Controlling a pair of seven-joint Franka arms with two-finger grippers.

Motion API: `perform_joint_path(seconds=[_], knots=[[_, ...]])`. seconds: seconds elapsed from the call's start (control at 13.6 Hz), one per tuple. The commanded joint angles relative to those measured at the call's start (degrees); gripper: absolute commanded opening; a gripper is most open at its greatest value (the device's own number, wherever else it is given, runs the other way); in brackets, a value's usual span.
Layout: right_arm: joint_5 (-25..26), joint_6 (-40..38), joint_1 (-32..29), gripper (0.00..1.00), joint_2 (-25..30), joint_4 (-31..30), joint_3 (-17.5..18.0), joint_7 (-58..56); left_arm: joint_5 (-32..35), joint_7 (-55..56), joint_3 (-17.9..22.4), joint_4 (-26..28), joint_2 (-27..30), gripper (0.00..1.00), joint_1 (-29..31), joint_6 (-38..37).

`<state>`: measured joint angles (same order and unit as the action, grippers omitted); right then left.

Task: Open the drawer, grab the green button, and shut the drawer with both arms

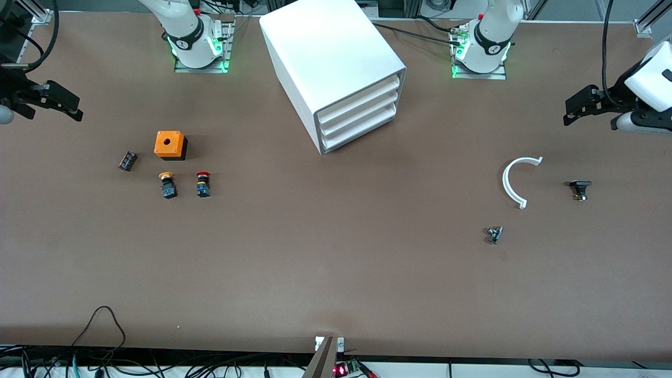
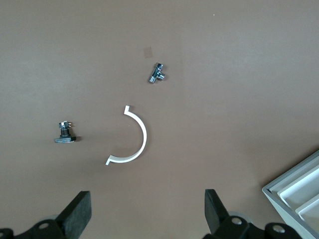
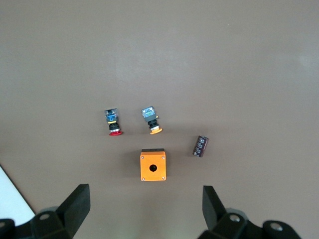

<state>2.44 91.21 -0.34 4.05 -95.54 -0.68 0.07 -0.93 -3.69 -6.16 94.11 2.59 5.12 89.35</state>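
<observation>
The white cabinet stands between the arms' bases, and its corner shows in the left wrist view. Its three drawers are shut; the drawer is the lowest. The green-capped button is not in view. My left gripper is open and empty, up over the table's edge at the left arm's end; in its wrist view only bare table lies between the fingers. My right gripper is open and empty over the right arm's end, and it also shows in its own wrist view.
Toward the right arm's end lie an orange box, a yellow-capped button, a red-capped button and a small black block. Toward the left arm's end lie a white curved piece, a black part and a metal fitting.
</observation>
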Motion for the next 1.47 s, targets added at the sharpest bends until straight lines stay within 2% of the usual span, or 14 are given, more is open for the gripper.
perform_joint_path(seconds=[0.0,0.88,1.17,1.39], knots=[[-0.59,-0.51,-0.36,1.0,0.34,0.36,0.33,-0.77,0.66,-1.23,-0.25,-1.3,-0.4,1.0,-0.11,-0.76],[-0.59,-0.51,-0.36,1.0,0.34,0.36,0.33,-0.77,0.58,-0.97,-0.34,-2.88,-1.8,1.0,-0.37,-1.98],[-0.59,-0.51,-0.36,1.0,0.34,0.36,0.33,-0.77,0.49,-1.32,-0.69,-3.67,-4.17,1.0,-0.9,-3.31],[-0.59,-0.51,-0.36,1.0,0.26,0.36,0.33,-0.77,0.49,-1.23,-2.71,-2.28,-8.81,1.0,-0.99,-3.48]])
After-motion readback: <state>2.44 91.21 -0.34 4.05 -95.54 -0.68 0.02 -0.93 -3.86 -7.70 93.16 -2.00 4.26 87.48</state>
